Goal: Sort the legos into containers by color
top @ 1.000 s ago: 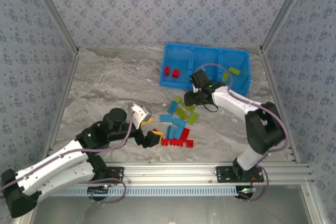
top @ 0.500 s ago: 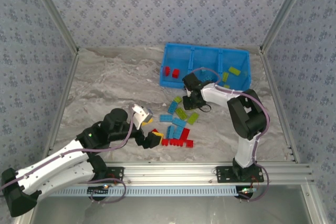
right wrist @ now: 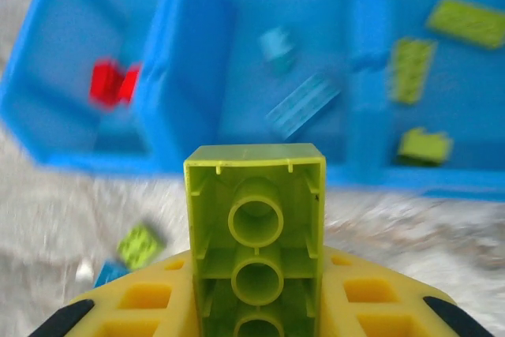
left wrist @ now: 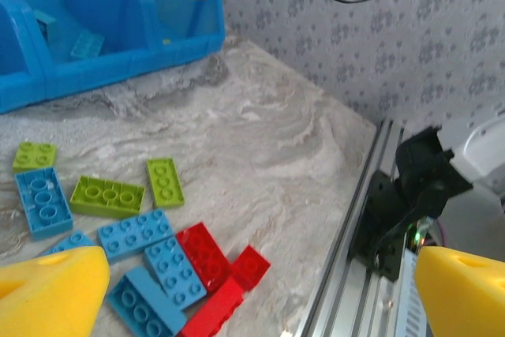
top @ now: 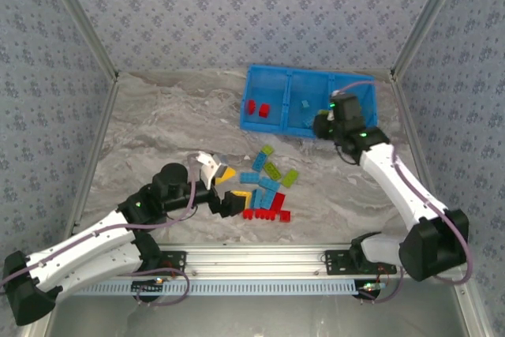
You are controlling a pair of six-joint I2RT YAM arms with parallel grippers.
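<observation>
Yellow-green brick point(right wrist: 255, 230) clamped in right claw point(right wrist: 255, 299), by blue tray point(right wrist: 188, 76), left claw point(left wrist: 256, 286) released

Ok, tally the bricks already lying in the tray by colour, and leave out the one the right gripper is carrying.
Red bricks: 2
Light blue bricks: 2
Yellow-green bricks: 3
Total in the blue tray: 7

no legible text, label, brand, number or sign anywhere; legos point(left wrist: 108, 196), tray point(left wrist: 134, 61), walls point(top: 237, 13) bear none.
</observation>
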